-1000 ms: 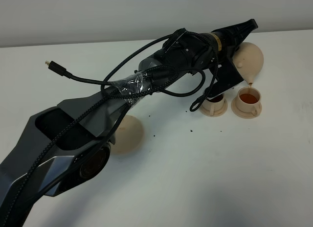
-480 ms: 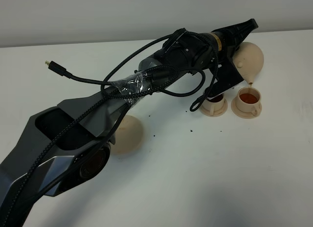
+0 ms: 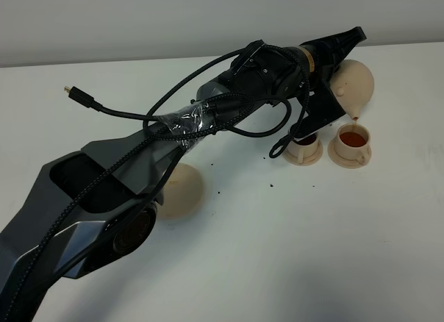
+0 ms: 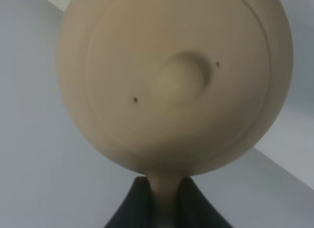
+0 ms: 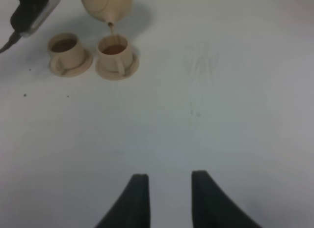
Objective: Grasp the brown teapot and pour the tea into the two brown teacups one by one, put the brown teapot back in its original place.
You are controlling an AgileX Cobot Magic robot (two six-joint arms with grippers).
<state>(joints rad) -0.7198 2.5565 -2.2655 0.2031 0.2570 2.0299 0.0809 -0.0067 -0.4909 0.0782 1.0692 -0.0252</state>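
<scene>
Matte, pale tan ceramic shows in the exterior high view: the round-bellied brown teapot (image 3: 355, 82) hangs tilted at the far right of the white table (image 3: 291, 252), spout down. A thin reddish stream falls into the teacup under the spout (image 3: 350, 143), a small cylinder on its own little saucer. The left gripper (image 3: 338, 50), glossy black plastic trailing taped cables, grips the pot from the left. The second teacup (image 3: 303, 147) stands just beside the first, partly behind that gripper. The flat round saucer (image 3: 184, 191) lies well apart, half under the arm.

From the left wrist the teapot (image 4: 171, 80) fills the frame lid-on, showing a smooth disc with a rounded knob. The dark fingers (image 4: 130, 211) are pressed together on its handle, a pinch the high view hides.

Only the right wrist view shows the right gripper (image 5: 169, 198). Its fingers are spread over bare table, far from the teapot (image 5: 105, 4). Brown tea shows in both the cup under the spout (image 5: 115, 53) and its neighbour (image 5: 64, 51).
</scene>
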